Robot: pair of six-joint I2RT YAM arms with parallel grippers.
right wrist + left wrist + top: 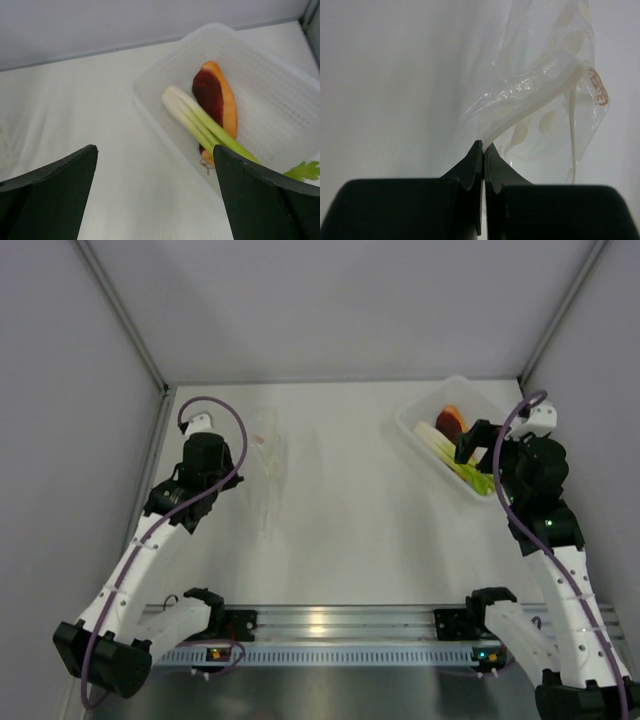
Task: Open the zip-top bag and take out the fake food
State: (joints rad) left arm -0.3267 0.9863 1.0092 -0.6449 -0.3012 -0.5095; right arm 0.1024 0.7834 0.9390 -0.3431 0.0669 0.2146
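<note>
My left gripper [483, 149] is clamped on the zip-top bag [545, 95], which looks empty, long axis far-to-near by the counter [350, 540] left edge. My right gripper [155, 160] is apart, with the fake food [220, 100] just ahead in the tray [280, 90], far right corner.

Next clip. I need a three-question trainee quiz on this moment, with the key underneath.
1. True or false: the left gripper is shut on the zip-top bag.
2. Where do the orange wedge and the green stalk lie? A) inside the bag; B) in the white tray; C) in the left gripper.
3. Fill in: the right gripper is ____ and holds nothing.

Key: 1 true; 2 B; 3 open.
</note>
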